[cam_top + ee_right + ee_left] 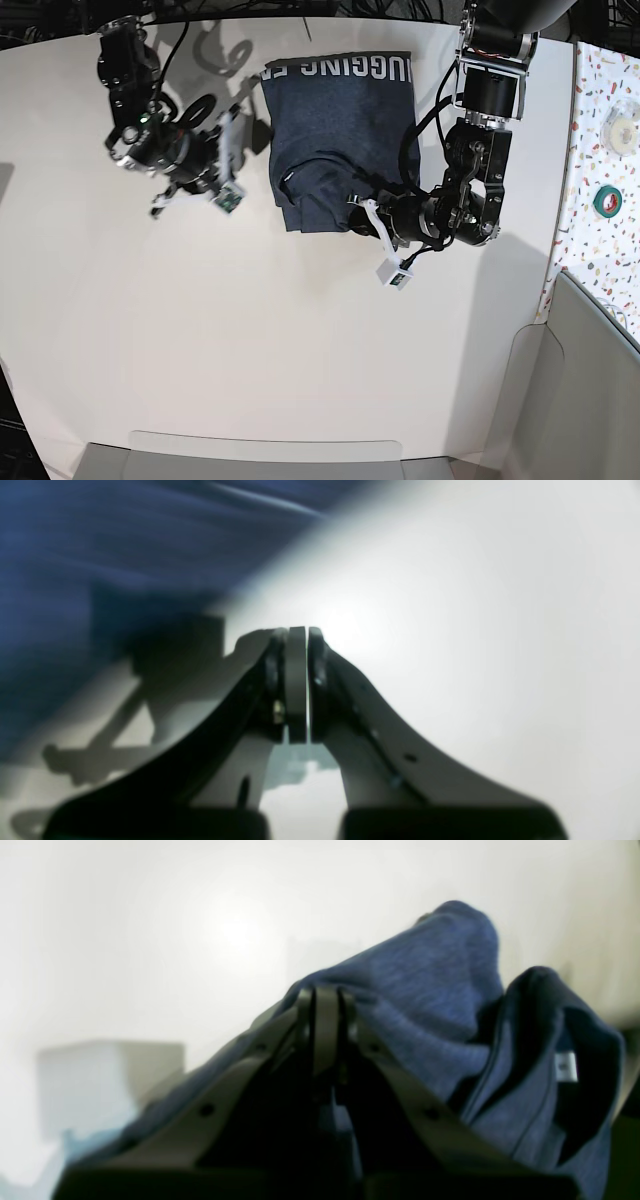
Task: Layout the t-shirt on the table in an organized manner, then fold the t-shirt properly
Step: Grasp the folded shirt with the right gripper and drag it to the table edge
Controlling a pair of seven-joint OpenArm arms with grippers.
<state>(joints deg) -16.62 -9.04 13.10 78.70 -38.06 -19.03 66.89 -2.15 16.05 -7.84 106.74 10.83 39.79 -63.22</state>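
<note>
Left hand [326, 1005] clenched, fingers pressed together with the t-shirt [425, 1005] bunched right behind and around the tips; whether cloth is pinched between them, impossible to tell. In the base view, poised at the near right edge of the folded t-shirt [335, 140]. Right hand [297, 645] clenched on nothing, hovering above bare tabletop [475, 630] with blue fabric just off to one side. In the base view, left of the shirt and apart from it. T-shirt folded into a compact rectangle at the far middle of the white tabletop [300, 350], white lettering along its far edge.
</note>
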